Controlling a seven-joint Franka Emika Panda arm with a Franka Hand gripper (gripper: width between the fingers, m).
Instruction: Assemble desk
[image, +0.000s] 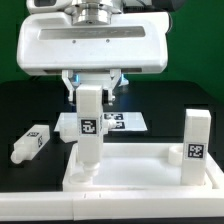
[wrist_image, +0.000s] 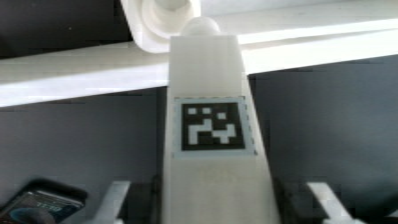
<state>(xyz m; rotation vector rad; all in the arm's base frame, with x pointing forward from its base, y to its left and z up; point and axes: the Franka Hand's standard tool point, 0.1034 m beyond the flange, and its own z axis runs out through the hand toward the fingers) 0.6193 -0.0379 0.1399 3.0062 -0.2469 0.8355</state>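
The desk panel (image: 140, 168) lies flat at the front of the black table. One desk leg (image: 90, 125) is held upright just above the panel's corner at the exterior view's left, tag facing the camera. My gripper (image: 92, 92) comes down from above and is shut on that leg's upper end, a finger on each side. In the wrist view the same leg (wrist_image: 214, 120) runs down the middle between my fingers (wrist_image: 118, 205) toward the panel (wrist_image: 80, 80). In the exterior view the leg's top shows in front of my gripper. A second leg (image: 195, 140) stands upright at the panel's corner on the exterior view's right.
A loose leg (image: 30, 145) lies on its side on the table, off the panel toward the exterior view's left. The marker board (image: 122, 122) lies flat behind the panel, partly hidden by the held leg.
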